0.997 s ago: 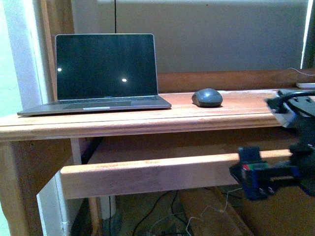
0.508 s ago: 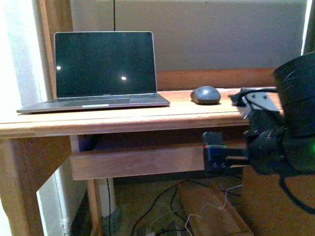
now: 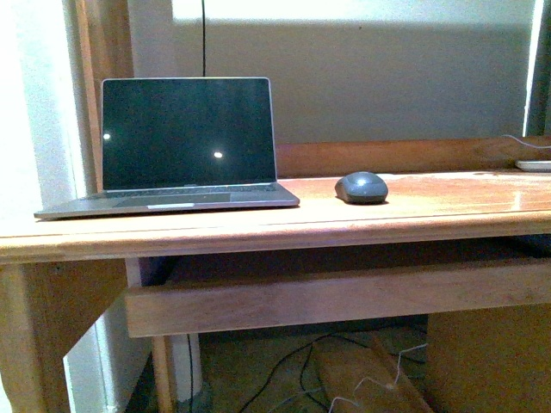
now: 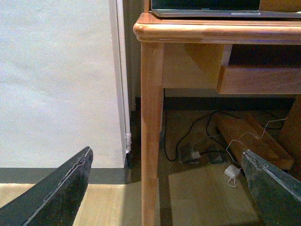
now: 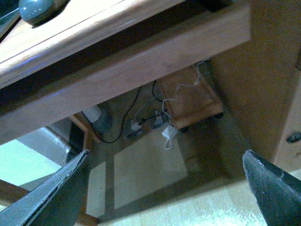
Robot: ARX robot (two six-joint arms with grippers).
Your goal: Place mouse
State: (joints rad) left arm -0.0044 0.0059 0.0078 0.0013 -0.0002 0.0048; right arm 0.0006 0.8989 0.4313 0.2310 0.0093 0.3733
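Note:
The dark grey mouse rests on the wooden desk, just right of the open laptop. Neither arm shows in the front view. My left gripper is open and low, facing the desk's left leg, with the laptop's front edge above it. My right gripper is open below the desk's front rail, holding nothing. Part of the mouse shows over the desk edge in the right wrist view.
Under the desk lie black cables, a white adapter and a wooden box. A white wall stands left of the desk leg. A cabinet side fills the lower right. A white item sits at the desk's far right.
The right arm, which filled the right of the front view half a second ago, has dropped out of that view. The mouse and laptop have not moved on the desk.

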